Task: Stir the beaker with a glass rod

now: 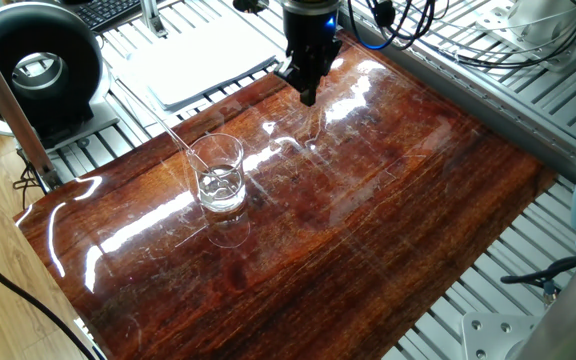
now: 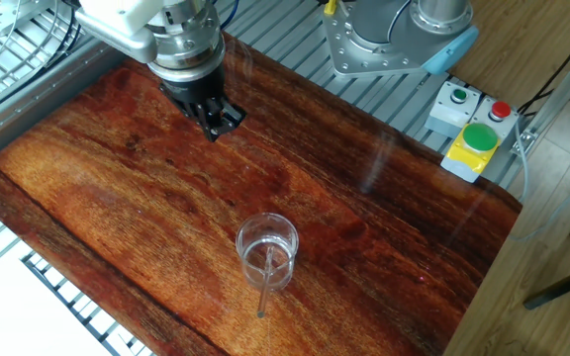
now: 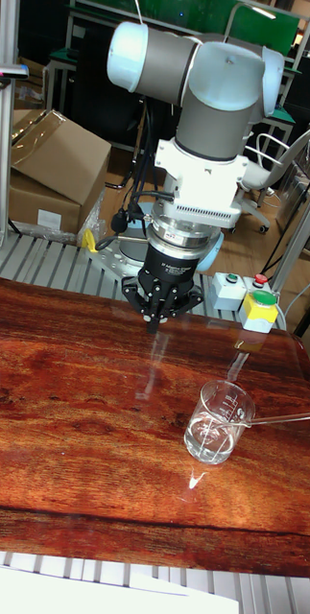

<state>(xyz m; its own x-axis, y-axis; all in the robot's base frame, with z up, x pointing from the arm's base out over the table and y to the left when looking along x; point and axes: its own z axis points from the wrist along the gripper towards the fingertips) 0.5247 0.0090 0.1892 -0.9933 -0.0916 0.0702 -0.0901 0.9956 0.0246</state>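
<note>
Small printed text shows on the gripper body, and printed marks on the beaker.

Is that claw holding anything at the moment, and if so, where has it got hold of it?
Nothing. The gripper is shut on nothing above the table, well apart from the beaker; the glass rod leans in the beaker, untouched.

Bare wooden table (image 1: 388, 200) separates gripper (image 1: 308, 92) from beaker (image 1: 219, 175); the glass rod (image 1: 173, 130) slants outward over its rim.

The beaker (image 1: 219, 176) (image 2: 267, 249) (image 3: 218, 421) is a small clear glass cup. It stands upright on the shiny brown table (image 1: 368, 220), with a little clear water at the bottom. The glass rod (image 1: 171, 131) (image 2: 264, 287) (image 3: 284, 418) is long and very thin. It leans inside the cup, sticking out over the rim.
</note>
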